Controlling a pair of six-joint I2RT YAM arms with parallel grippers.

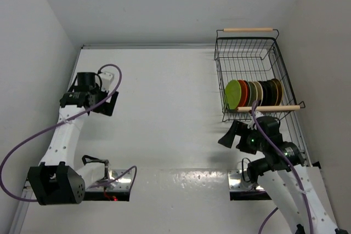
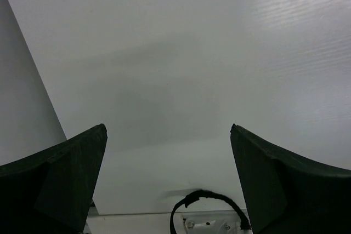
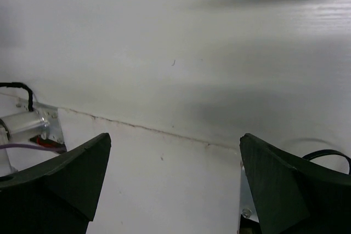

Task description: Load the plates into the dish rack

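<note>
Plates (image 1: 253,93) upright in dish rack (image 1: 248,29), just beyond right fingers (image 1: 228,133).

White table (image 1: 175,108), plain white walls (image 1: 164,4) l/r & back, soft glare

Table (image 1: 175,108): flat white top, matte w/ a glossy patch nr the front edge, boxed in by white walls on L, far and R sides; a thin seam (image 3: 164,130) runs L-R across it nr the front. Directly on it: dish rack (image 1: 247,39), black wire basket w/ two light wood rod handles, standing in the far-R part, close to the R wall and well apart from the L side. Also two shiny metal base plates at the front edge, L (image 1: 117,182) and R (image 1: 240,181), w/ the arm bases on them.
</note>
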